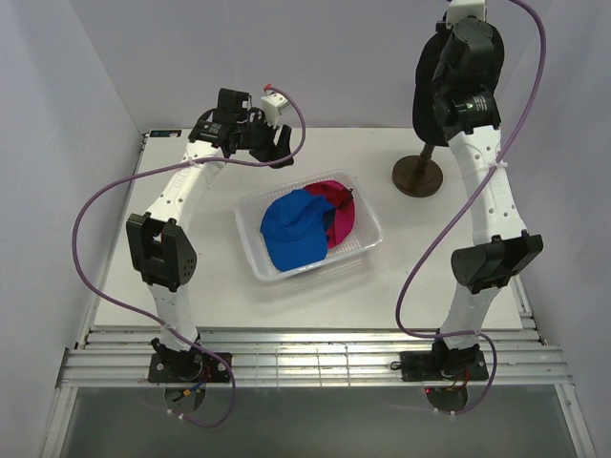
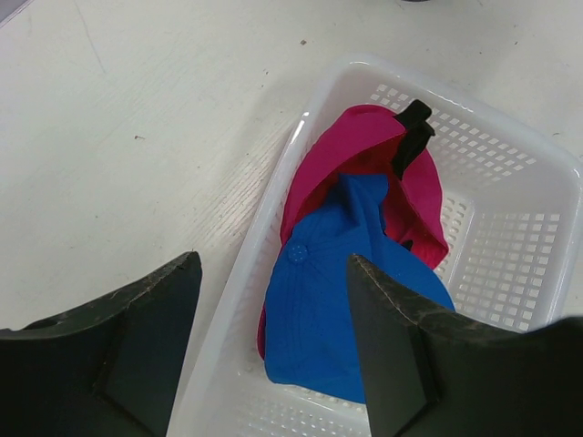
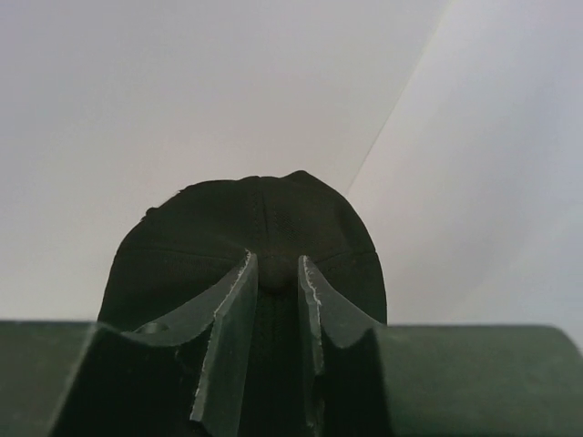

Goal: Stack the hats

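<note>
Right end effector [image 3: 276, 264] clenched on black cap [image 3: 255, 218] crown, above the stand [image 1: 417, 176] near table [image 2: 137, 109] far right edge. Left end effector [image 2: 273, 259] released, over tray [image 2: 510, 155] mid-table; blue cap [image 2: 337, 319] lies on magenta cap [image 2: 364, 146] inside.

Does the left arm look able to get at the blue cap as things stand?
Probably yes: the left gripper is open above the tray, and the blue cap lies on top of the magenta cap, uncovered.
</note>
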{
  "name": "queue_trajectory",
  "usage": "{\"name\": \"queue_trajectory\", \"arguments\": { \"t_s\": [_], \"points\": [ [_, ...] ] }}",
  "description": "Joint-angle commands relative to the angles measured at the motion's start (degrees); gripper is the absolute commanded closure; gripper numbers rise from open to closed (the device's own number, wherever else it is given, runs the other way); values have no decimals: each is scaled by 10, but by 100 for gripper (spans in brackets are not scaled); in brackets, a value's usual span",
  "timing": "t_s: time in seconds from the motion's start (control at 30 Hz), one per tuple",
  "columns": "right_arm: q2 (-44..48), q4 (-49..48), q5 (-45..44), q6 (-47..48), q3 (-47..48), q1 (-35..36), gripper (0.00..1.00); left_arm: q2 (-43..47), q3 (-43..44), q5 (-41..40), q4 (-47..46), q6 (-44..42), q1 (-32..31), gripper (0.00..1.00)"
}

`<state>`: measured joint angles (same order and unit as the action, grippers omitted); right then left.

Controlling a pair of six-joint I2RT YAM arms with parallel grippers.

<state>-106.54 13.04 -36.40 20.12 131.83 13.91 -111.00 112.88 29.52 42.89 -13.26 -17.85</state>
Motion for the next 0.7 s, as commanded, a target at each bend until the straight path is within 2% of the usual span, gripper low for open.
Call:
{"name": "queue_trajectory", "arguments": {
  "t_s": [0.0,0.2,0.43,0.53,0.63,0.67],
  "points": [
    [-12,-29,-64,29,11,-5,70,22,3,15,-1,1,1,25],
    [-11,29,-25,-25,12,-22,64,22,0,18,-1,1,2,25],
    [-10,45,5,-46,21,-27,60,23,-5,23,-2,1,2,25],
    [-2,45,19,-54,35,-28,53,24,-8,28,-1,2,2,25],
    [13,38,27,-62,43,-27,36,24,-10,34,-1,2,2,24],
    [19,32,27,-64,41,-27,27,24,-10,34,-1,2,2,24]
  ]
}}
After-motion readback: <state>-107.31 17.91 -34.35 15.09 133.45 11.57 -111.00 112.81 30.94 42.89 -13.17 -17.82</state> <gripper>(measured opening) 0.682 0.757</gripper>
